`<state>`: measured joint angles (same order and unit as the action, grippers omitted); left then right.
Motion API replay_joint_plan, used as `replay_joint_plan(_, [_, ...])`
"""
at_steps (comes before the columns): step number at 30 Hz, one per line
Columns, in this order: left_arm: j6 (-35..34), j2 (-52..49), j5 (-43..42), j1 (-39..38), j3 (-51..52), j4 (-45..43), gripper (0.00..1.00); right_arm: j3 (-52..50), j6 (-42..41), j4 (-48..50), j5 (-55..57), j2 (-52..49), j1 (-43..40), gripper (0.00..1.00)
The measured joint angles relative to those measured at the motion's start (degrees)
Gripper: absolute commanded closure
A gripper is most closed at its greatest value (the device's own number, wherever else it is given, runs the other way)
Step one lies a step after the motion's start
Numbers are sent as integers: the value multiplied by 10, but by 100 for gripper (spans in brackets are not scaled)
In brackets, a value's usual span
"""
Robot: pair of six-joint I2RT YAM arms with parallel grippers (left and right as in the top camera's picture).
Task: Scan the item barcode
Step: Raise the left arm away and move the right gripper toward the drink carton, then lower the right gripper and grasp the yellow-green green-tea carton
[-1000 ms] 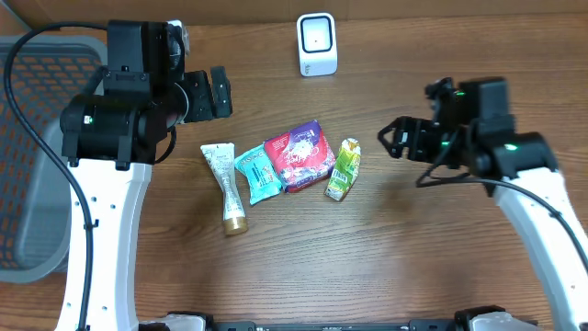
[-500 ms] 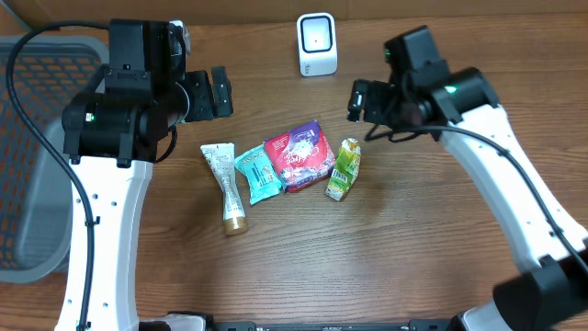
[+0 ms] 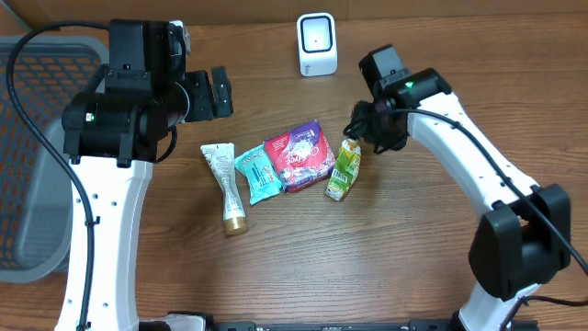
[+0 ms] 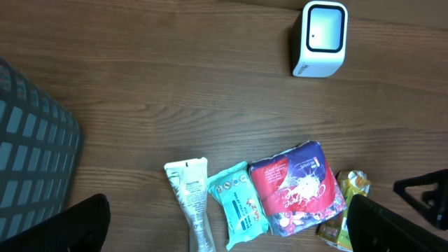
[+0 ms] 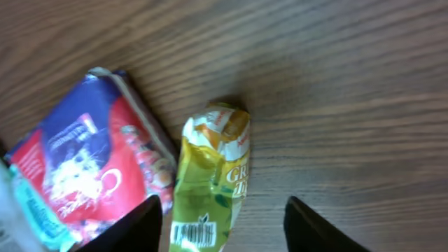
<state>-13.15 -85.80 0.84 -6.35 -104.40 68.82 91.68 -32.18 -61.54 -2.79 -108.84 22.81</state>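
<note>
Red packet (image 3: 299, 156) close against green pouch (image 3: 344, 170); pouch's other side bare table (image 3: 413, 239), passable.

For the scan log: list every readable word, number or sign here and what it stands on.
"GR": start of a word on the green packet; the rest is unreadable.
Barcode on that packet: digits too small.
Red pouch, teal packet, white tube, scanner: print blurred.

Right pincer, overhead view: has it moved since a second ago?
Yes. The right pincer swung left toward the white scanner, ending over the green pouch.
</note>
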Motion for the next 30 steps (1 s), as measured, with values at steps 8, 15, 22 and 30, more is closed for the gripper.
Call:
replay_joint_plan(8, [0,0,0,0,0,0,0,-63,-3,96,-26,-31,0,8])
replay_joint_plan(15, [0,0,0,0,0,0,1,-107,14,179,-33,-33,0,9])
replay_joint_plan(22, [0,0,0,0,0,0,1,-115,4,188,-37,-35,1,13])
replay_joint_plan(30, [0,0,0,0,0,0,0,-116,-37,170,-87,-83,0,25])
